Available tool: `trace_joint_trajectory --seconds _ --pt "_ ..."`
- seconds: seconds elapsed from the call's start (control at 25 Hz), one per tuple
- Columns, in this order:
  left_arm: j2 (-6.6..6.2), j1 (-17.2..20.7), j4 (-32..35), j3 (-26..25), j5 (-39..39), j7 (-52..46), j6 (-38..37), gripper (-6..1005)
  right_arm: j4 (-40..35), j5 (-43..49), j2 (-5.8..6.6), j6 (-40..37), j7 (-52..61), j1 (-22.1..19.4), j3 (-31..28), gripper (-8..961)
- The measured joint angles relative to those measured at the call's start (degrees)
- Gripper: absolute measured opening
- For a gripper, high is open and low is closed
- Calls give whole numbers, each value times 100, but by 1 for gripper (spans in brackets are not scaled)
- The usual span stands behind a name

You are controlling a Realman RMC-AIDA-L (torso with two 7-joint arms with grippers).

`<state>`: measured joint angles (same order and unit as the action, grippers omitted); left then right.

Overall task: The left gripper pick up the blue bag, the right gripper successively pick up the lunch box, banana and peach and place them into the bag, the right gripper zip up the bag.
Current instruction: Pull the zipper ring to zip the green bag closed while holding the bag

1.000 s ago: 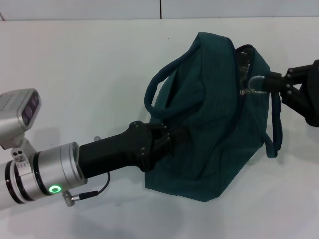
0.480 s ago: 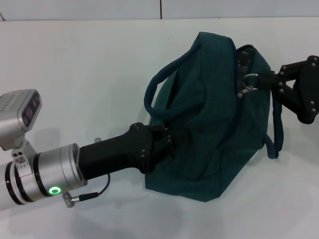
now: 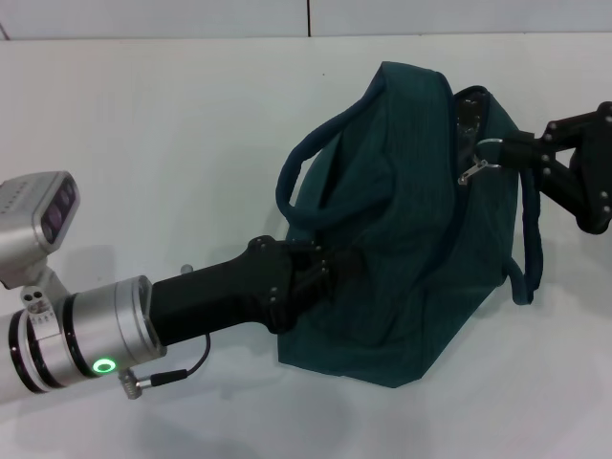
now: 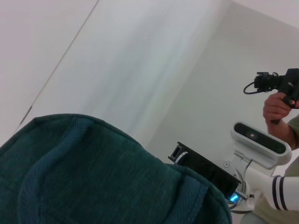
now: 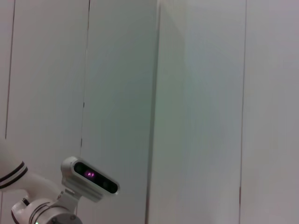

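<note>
Moved: right gripper (image 3: 512,151), with ring pull (image 3: 481,156), shifted slightly rightward.
Right gripper: pinching the pull.
Left gripper (image 3: 335,271): clamped on bag (image 3: 402,249), frame centre.

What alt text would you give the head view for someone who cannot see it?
A blue bag lies on a white table; the left hand grips its near side while the right hand holds the metal zipper ring near the bag's top.
</note>
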<state>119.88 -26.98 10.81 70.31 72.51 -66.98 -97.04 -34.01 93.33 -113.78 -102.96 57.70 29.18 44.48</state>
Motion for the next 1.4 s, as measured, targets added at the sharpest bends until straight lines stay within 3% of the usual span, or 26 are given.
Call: trace_joint_trajectory --seconds 0.24,1.4 --pt "0 0 1 0 -18 -36 0 43 -1 19 57 72 -96 53 0 9" --pt "-17 -2 32 -11 68 -66 9 44 -12 38 37 348 -312 509 -4 8"
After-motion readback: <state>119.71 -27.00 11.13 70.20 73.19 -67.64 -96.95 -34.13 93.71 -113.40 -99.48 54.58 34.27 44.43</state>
